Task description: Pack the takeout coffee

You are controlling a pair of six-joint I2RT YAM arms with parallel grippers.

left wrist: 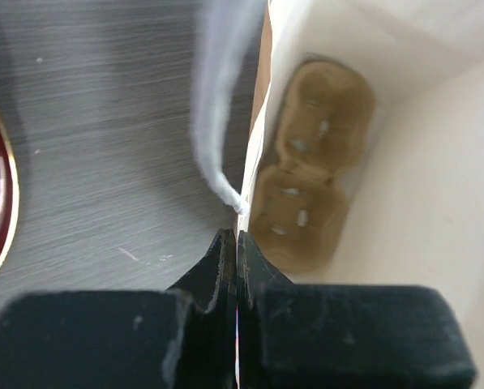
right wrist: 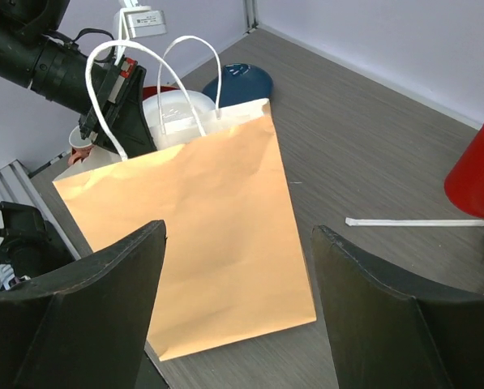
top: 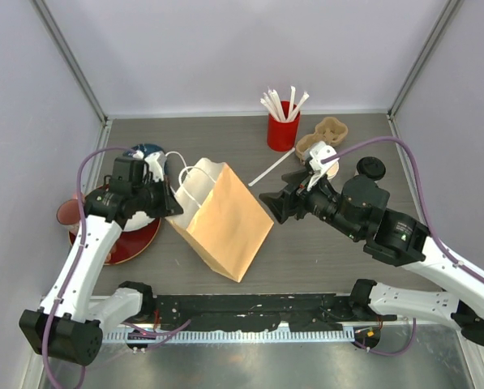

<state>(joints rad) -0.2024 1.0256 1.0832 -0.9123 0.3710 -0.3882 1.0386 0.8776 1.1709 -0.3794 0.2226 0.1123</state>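
**Left arm:** It rises from the near left corner of the grey wood-grain worktop [top: 331, 251] and runs along the left edge. The elbow is bent and the wrist is turned toward the centre. The left pincer [left wrist: 236, 243] has its fingers pressed together on the mouth rim of a kraft-brown paper bag with white cord handles [top: 225, 219].

**Bag:** It sits mid-worktop, mouth toward the far left corner, base toward the near edge. In the left wrist view a moulded tan pulp cup carrier [left wrist: 310, 170] lies at the bag's bottom.

**Right arm:** It reaches diagonally from the near right corner toward the centre. The right pincer [top: 272, 207] faces the bag's right side, just beside it, fingers spread wide and holding nothing.

**Takeout coffee:** One white paper cup with a round black sip lid [top: 371, 168] stands near the right edge, just behind the right forearm and outside the bag. Only its lid shows from above. A second cup cannot be made out.
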